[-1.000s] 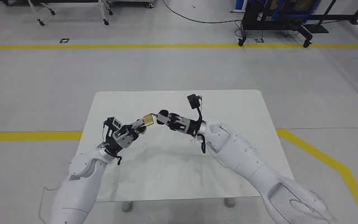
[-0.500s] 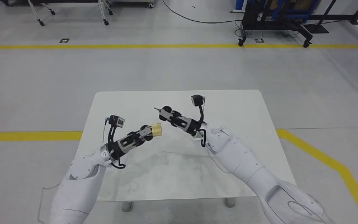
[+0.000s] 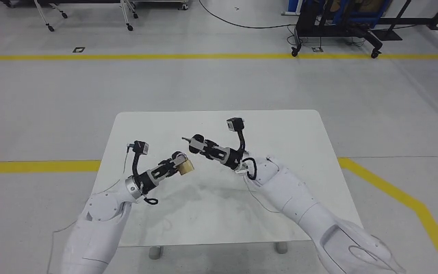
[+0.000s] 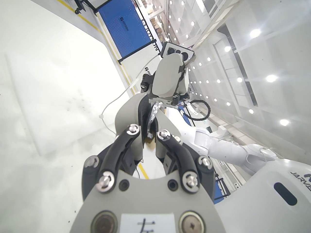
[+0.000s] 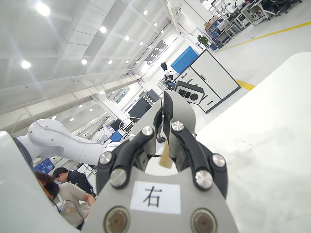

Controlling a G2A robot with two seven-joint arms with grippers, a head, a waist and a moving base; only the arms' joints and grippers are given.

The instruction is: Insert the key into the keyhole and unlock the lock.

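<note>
Top view: one lock (image 3: 183, 164); one key (image 3: 185, 139)

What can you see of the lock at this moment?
The lock is a small, brass-coloured block that looks like metal. It is held above the white table at the tip of the left gripper, whose jaws are shut on it. It faces the right gripper, which holds the key close by but apart from it. Its shackle and keyhole cannot be made out.

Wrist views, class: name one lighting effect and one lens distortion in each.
Left wrist view: ceiling lamps glare as white spots, the ceiling grid bends. Right wrist view: one lamp throws a streak, roof beams fan and curve.
</note>
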